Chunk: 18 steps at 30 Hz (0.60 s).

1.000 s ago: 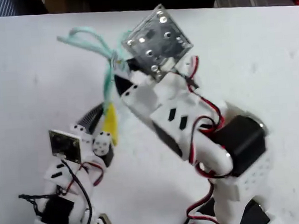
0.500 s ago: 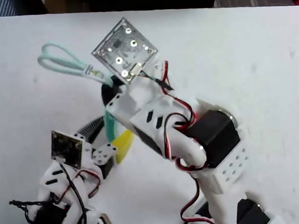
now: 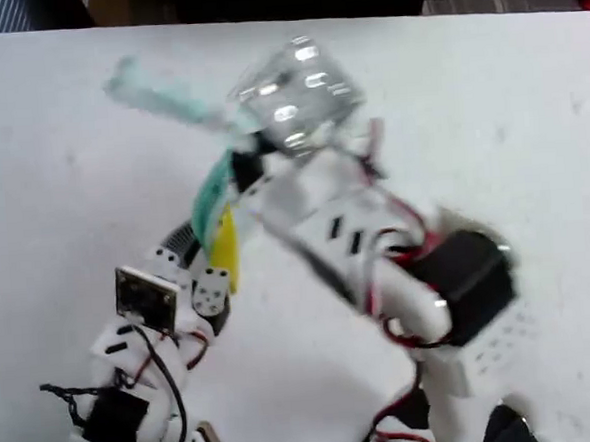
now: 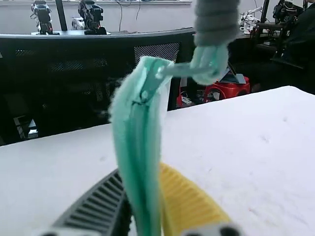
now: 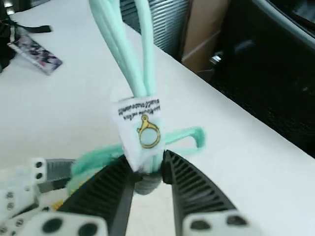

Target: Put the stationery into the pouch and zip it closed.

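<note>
Step in hand: closing the zip (image 4: 141, 101), as I judge it, with the pouch drawn out between my two hands.
Pouch: the mint-green pouch (image 4: 142, 182) is lifted off the desk (image 3: 499, 108), over its left half, and rises on edge from my left hand toward my right.
Left hand: my left hand (image 4: 142, 219) is clamped on the pouch's lower end, one finger on each face.
Right hand: my right hand (image 5: 147, 169) is pinched narrow on the root of the cord loop (image 5: 123, 44), just under its tag (image 5: 140, 123).
How to pull: I should draw along the line of the zip, away from the left hand, with that hand as the anchor so the fabric stays taut.
Watch for: a sideways tug would buckle the teeth, and the cord is thin enough to slip from my pinch.
Stationery: I cannot tell whether it is inside.
Zip travel: hidden near my right hand, so I cannot tell how much is left.
</note>
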Tool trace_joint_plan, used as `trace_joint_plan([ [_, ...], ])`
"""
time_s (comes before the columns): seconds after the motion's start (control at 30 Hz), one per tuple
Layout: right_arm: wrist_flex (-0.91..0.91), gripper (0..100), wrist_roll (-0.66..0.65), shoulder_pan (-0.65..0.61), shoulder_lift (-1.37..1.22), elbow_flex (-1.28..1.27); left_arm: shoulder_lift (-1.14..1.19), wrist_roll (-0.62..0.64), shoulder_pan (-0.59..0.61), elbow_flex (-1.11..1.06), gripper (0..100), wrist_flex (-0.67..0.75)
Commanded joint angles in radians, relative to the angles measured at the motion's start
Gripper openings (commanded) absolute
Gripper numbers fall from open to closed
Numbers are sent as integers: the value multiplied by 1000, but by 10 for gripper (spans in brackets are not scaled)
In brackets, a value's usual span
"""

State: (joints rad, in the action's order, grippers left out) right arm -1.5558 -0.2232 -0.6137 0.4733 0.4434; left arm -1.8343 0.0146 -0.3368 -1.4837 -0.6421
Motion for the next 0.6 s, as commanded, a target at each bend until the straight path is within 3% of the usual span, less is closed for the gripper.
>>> trace_joint_plan([
  [0.0, -76, 18, 5, 174, 53, 8, 5, -17, 4, -11, 23, 12],
  [0.07, -153, 53, -17, 236, 68, 8, 5, -17, 4, -11, 23, 14],
  [0.13, -174, 173, -52, 265, 94, -38, 5, -17, 4, -11, 23, 17],
  [0.23, -170, 359, -218, 275, 179, -187, 5, -17, 8, -11, 23, 18],
  [0.3, -170, 357, -316, 214, 239, -281, 5, -17, 12, -11, 23, 18],
  [0.57, -159, 284, -473, 44, 461, -410, 5, -17, 12, -11, 23, 14],
])
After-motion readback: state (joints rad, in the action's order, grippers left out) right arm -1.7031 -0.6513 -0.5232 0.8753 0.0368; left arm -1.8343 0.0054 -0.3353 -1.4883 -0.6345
